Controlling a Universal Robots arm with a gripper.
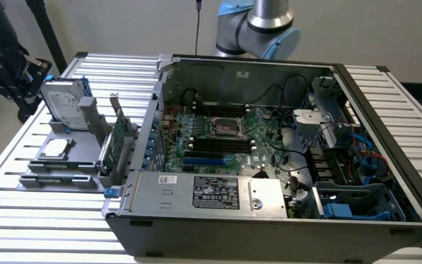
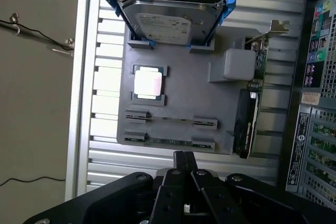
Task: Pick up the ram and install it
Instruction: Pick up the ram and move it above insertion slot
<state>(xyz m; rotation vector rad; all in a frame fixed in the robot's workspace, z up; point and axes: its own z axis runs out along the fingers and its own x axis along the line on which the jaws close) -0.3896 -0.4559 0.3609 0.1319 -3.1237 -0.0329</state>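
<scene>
Presently hangs with gripper (image 2: pixel 184 156) pinched shut and empty near the ram (image 2: pixel 169 141), clipped in the grey holder (image 2: pixel 181 95) at the exterior view's left. Risks jabbing the stick if lowered unopened, or grazing the expansion card (image 2: pixel 247 124) beside it.

place: robotics lab | cues: slatted aluminium bench (image 1: pixel 50 231), open PC case (image 1: pixel 270 239), robot arm (image 1: pixel 259 27)

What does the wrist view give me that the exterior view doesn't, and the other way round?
Wrist view: the shut tool nearest the ram, which lies edge-up in clips on the grey holder, and the rear ports of the case. Exterior view: the case's open inside with motherboard and power supply, and the arm behind it. Both: the grey holder, hard drive, processor, expansion card.
</scene>
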